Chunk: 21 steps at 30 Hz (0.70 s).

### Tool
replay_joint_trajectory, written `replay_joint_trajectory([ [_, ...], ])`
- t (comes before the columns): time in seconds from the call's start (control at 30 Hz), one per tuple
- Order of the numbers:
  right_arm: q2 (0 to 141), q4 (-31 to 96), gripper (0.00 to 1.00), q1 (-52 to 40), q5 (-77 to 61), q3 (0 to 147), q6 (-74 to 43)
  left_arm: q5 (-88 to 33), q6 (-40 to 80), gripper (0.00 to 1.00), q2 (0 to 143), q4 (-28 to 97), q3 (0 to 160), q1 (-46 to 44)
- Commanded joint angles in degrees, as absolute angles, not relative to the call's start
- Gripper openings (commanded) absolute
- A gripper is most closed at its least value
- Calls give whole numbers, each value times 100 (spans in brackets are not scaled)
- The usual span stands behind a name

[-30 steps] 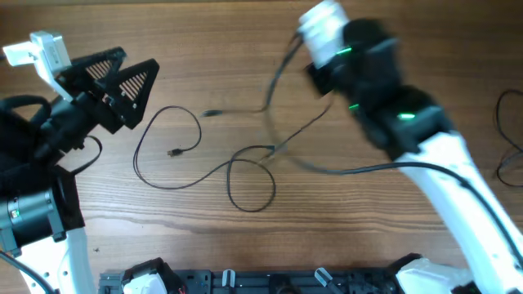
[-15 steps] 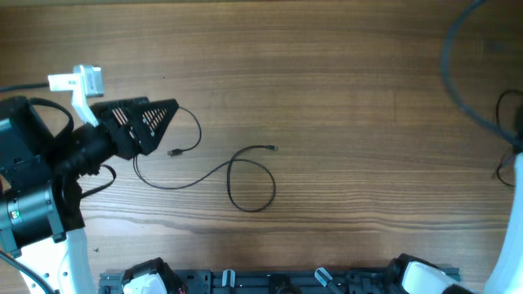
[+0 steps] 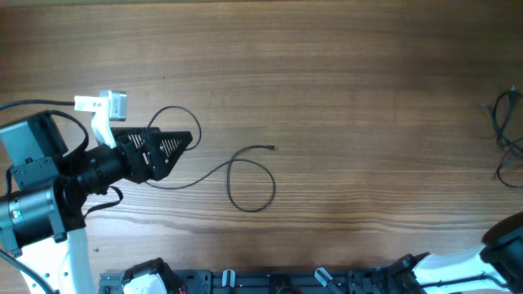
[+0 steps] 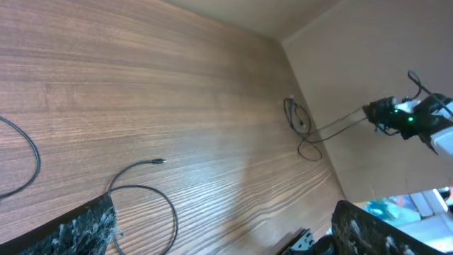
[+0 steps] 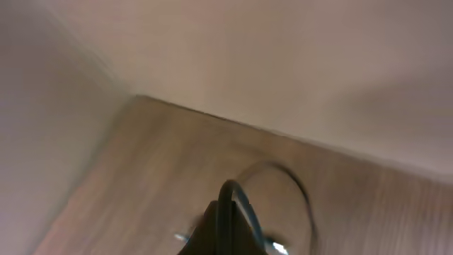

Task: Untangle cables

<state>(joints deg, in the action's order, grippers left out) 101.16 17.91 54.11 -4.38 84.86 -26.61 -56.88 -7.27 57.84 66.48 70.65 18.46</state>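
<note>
left gripper [image 3: 181, 147] wide apart above looped cable [image 3: 245, 175] on table [image 3: 327, 82]; right gripper [image 5: 226, 212] tight on second cable [image 3: 497, 122]

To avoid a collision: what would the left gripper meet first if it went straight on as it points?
Unclear. The looped cable shows on the table between the left gripper's open jaws, but just how far above it the gripper is can't be told, nor whether going straight on would meet the cable or the table top first.

Left hand [image 4: 226, 228] spread wide over looped cable [image 4: 145, 163].
</note>
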Motion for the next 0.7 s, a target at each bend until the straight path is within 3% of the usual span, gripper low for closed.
replay_joint_trajectory([
  [0.0,10363,2145,4,5870,-386,8499,-4648,-5666,-882,100,5743,6650,7083,1680],
  [0.03,10398,2204,10,5959,-552,8499,-4689,-5640,-882,100,5743,6650,7083,1640],
  [0.07,10412,2331,40,6060,-786,8499,-4661,-5625,-882,100,5743,6650,7083,1588],
  [0.1,10412,2504,87,6114,-867,8499,-4670,-5625,-882,100,5743,6650,7083,1542],
  [0.13,10409,2696,100,6136,-867,8499,-4700,-5625,-882,100,5743,6648,7083,1494],
  [0.37,10412,4541,100,6136,-257,8499,-6637,-5544,-882,100,5743,6648,7083,1365],
  [0.47,10412,4823,100,6136,-311,8499,-6770,-5542,-884,100,5743,6646,7083,1365],
  [0.67,10414,5374,100,6121,-1758,8499,-7072,-5542,-884,100,5743,6646,7083,1365],
])
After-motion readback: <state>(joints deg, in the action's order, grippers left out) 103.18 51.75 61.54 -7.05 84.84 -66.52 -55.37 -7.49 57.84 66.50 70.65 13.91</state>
